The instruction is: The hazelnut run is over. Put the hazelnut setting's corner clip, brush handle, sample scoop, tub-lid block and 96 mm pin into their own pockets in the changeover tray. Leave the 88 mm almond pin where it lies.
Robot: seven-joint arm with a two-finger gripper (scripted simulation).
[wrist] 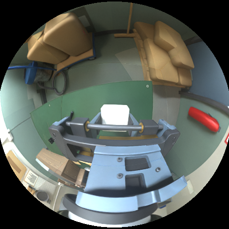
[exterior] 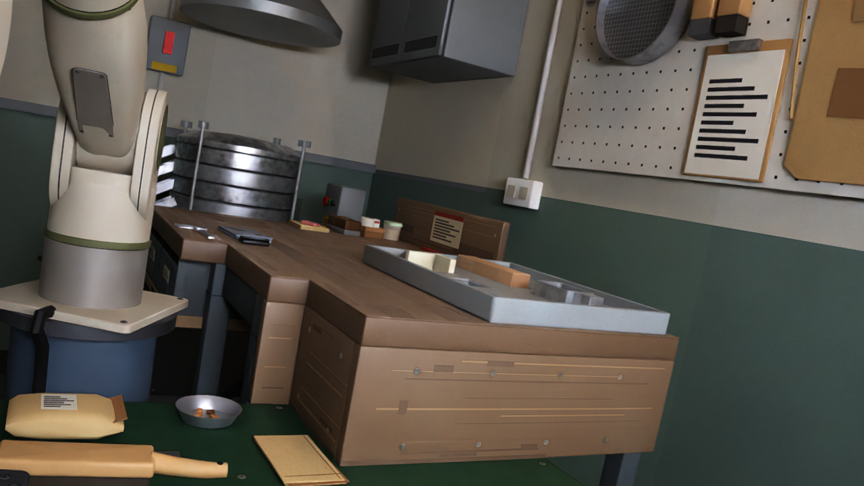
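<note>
On the right end of the wooden bench lies the grey changeover tray (exterior: pixel 513 290). An orange-brown bar (exterior: pixel 492 270) lies across its middle and a cream piece (exterior: pixel 432 260) sits in a far pocket. My gripper (wrist: pixel 115 119) is high above the floor, out of the side camera's sight. Its fingers grip a white block (wrist: pixel 115 114) from both sides. Only the arm's base and lower links (exterior: pixel 99 157) show at the left of the bench.
Behind the tray stands a wooden board with a label (exterior: pixel 450 228). Small jars and boxes (exterior: pixel 368 226) sit at the bench's back, next to a stack of sieves (exterior: pixel 235 175). A dark flat tool (exterior: pixel 245 234) lies on the bench's left. A sack, bowl and rolling pin lie on the green tabletop.
</note>
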